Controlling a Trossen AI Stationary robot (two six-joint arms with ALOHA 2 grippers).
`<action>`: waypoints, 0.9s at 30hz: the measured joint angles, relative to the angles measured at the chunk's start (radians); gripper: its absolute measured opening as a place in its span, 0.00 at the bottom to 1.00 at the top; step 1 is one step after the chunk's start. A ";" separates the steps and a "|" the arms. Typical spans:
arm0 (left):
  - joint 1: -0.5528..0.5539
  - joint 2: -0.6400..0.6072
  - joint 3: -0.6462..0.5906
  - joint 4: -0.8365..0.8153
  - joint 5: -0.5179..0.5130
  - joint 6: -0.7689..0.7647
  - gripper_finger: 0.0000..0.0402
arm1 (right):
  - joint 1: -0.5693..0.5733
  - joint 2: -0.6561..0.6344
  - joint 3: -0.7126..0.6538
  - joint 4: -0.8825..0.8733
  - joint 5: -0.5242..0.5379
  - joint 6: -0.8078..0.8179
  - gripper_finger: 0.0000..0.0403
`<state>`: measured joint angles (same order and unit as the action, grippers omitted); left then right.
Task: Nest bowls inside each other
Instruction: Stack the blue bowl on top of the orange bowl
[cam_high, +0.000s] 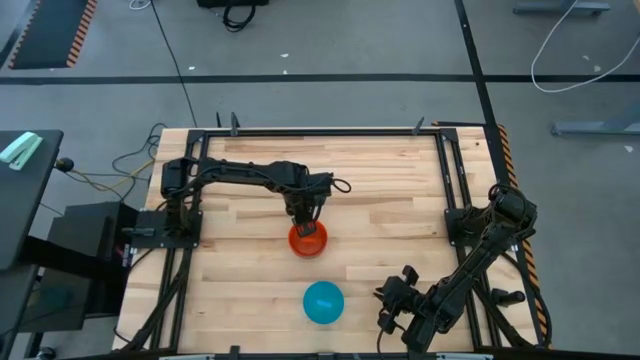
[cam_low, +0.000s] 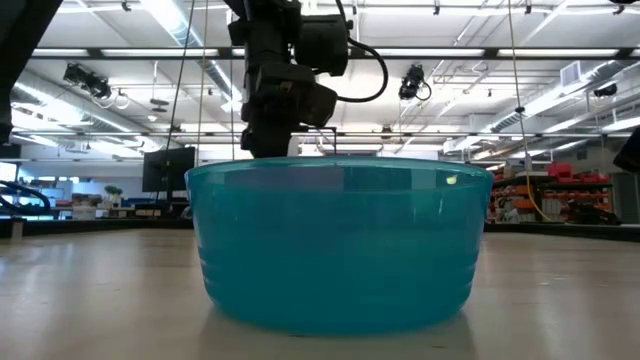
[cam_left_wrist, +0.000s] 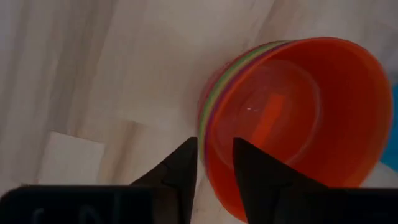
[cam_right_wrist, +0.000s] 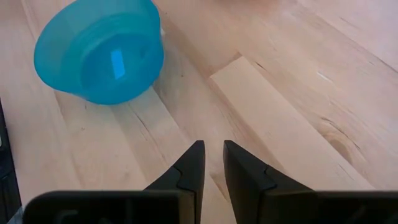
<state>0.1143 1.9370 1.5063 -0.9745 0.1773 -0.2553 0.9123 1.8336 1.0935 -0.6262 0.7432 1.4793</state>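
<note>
you are opening the left gripper jaws over the far wall of the orange bowl (cam_left_wrist: 292, 118), topmost of a nested stack (cam_high: 307, 239) mid-bench, not gripping it yet. the blue bowl (cam_high: 323, 302) is sitting apart, nearer the right gripper (cam_right_wrist: 213, 163), whose jaws are waiting almost together, holding nothing.

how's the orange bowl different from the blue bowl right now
The orange bowl sits atop a nested stack, with green, yellow and purple rims showing around it in the left wrist view; the blue bowl stands alone. The left gripper has its fingers astride the orange bowl's rim; the right gripper is nearly closed on nothing and clear of the blue bowl. The orange bowl lies mid-table, the blue one nearer the front edge. Both are round, upright and empty.
</note>
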 joint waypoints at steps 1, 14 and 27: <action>0.000 0.000 0.000 -0.001 0.019 -0.006 0.29 | 0.000 0.000 0.000 0.000 0.003 -0.007 0.16; -0.057 -0.002 0.213 -0.219 0.048 -0.021 0.30 | -0.003 0.000 0.000 0.006 0.014 -0.013 0.16; -0.372 -0.002 0.336 -0.448 -0.194 -0.145 0.29 | -0.006 0.000 0.000 0.034 0.012 -0.015 0.16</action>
<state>-0.2577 1.9347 1.8422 -1.4221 -0.0166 -0.4005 0.9064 1.8336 1.0939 -0.5919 0.7547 1.4639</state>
